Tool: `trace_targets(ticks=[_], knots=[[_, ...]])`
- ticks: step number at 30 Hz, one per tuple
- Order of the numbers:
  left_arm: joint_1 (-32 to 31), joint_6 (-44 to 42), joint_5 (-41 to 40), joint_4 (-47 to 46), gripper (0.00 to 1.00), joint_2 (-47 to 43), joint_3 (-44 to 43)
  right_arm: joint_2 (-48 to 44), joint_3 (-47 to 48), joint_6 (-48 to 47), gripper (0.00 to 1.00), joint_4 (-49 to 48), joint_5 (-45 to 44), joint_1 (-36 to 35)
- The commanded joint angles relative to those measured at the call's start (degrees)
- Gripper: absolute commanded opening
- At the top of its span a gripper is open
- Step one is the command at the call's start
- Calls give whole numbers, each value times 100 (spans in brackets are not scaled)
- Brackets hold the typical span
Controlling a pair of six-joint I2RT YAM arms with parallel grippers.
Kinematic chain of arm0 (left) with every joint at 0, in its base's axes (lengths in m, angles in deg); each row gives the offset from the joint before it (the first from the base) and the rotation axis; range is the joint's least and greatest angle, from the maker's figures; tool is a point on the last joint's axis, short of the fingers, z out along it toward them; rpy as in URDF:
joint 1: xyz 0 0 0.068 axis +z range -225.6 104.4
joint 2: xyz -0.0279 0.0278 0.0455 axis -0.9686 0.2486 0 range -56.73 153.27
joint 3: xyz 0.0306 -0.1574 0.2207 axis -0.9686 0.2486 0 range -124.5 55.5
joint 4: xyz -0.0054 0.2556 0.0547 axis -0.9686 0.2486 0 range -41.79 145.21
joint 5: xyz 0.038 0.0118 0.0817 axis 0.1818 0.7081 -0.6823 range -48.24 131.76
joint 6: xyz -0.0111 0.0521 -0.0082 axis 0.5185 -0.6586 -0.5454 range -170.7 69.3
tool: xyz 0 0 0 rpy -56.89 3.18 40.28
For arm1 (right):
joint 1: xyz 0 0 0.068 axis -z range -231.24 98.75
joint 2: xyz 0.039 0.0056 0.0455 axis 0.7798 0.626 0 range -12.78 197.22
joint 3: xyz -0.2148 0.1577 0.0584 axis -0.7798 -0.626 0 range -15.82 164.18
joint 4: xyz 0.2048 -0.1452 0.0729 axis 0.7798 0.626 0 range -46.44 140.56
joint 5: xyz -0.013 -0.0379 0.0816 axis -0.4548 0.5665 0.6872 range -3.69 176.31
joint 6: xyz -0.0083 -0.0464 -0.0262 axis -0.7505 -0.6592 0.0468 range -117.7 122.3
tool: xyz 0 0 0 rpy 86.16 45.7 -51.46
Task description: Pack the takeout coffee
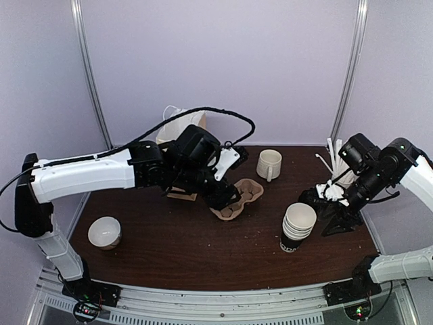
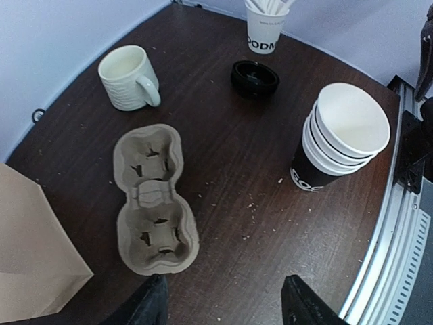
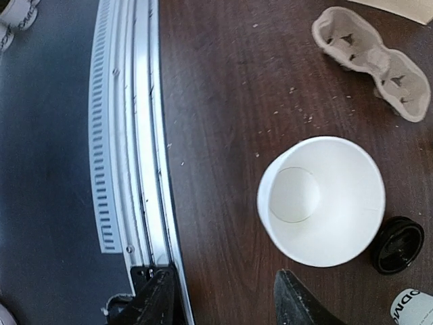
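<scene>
No lidded cup shows. A stack of white paper cups with black lettered lower bands (image 1: 298,227) stands open-topped at the right; it also shows in the left wrist view (image 2: 342,135) and the right wrist view (image 3: 321,200). A loose black lid (image 2: 254,76) lies on the table behind it, also in the right wrist view (image 3: 399,245). My left gripper (image 1: 220,198) is open and empty above the near end of a cardboard cup carrier (image 2: 152,200). My right gripper (image 1: 331,217) is open and empty just right of the cup stack.
A brown paper bag (image 1: 179,125) stands at the back left. A white handled mug (image 1: 268,164) stands behind the carrier. A paper cup of white sticks (image 2: 264,30) stands at the back right. A white bowl (image 1: 105,232) sits front left. A metal rail (image 3: 135,135) edges the table.
</scene>
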Motion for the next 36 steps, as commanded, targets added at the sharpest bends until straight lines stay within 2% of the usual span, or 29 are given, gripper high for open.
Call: trace_targets(ticks=[1, 10, 20, 28, 36], knots=[[-65, 402, 275, -423, 59, 251, -290, -26, -175, -386, 52, 230, -771, -571], [-78, 1215, 645, -1267, 60, 278, -12, 300, -361, -422, 44, -493, -1799, -1295], [-69, 1349, 777, -1405, 62, 181, 153, 767, -464, -393, 38, -1101, -1945, -1367], [-42, 1390, 641, -1482, 63, 44, 402, 976, -365, -410, 18, -1094, -1853, -1387], [-34, 1365, 609, -1496, 63, 3, 478, 1145, -340, -394, 10, -1080, -1897, -1405]])
